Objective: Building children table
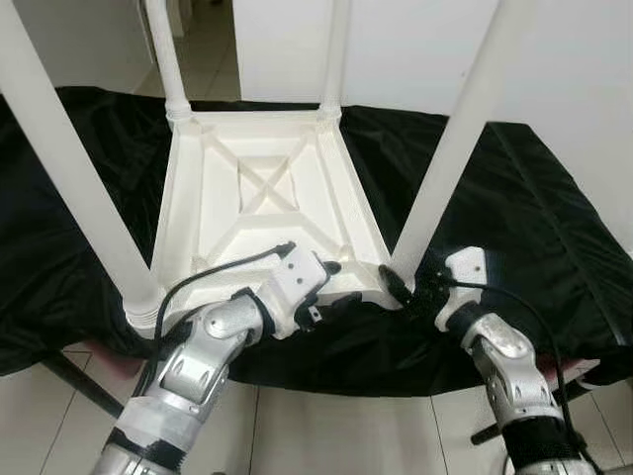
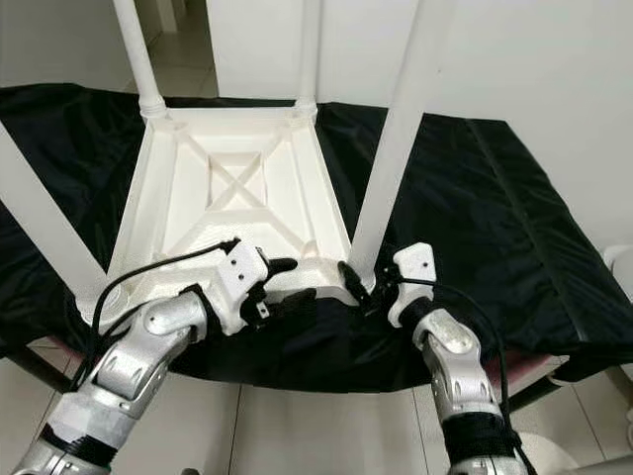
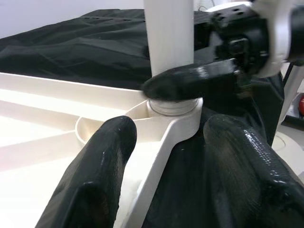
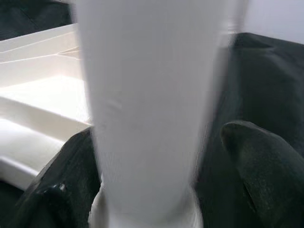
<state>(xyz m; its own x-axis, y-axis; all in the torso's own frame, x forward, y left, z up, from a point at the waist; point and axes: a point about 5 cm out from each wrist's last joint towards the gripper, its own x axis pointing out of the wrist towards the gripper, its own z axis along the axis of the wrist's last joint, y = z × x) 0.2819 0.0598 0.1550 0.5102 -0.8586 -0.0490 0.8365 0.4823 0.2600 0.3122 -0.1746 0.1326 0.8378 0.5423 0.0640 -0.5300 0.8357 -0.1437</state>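
Right gripper (image 2: 362, 284): low and right of centre in the head views, jaws spread to either side of the near-right leg (image 2: 396, 148) just above its socket. In the right wrist view the leg rose between the two black fingers (image 4: 266, 161); whether they pressed on it could not be told.
Left gripper (image 2: 282, 282): low and left of centre, jaws spread apart, one finger (image 3: 102, 175) over the ribbed inside of the frame, the other over the cloth outside the rim, straddling the near edge.
Children's table (image 1: 262, 193): white plastic, upside down in the middle of the frame, its four legs standing upward, near-right corner socket (image 3: 173, 107) between the two grippers.
Black cloth (image 2: 495, 198): draped over the worktop under the table, spreading to both sides of the frame.
Floor (image 1: 326, 435): pale tiles along the bottom edge.
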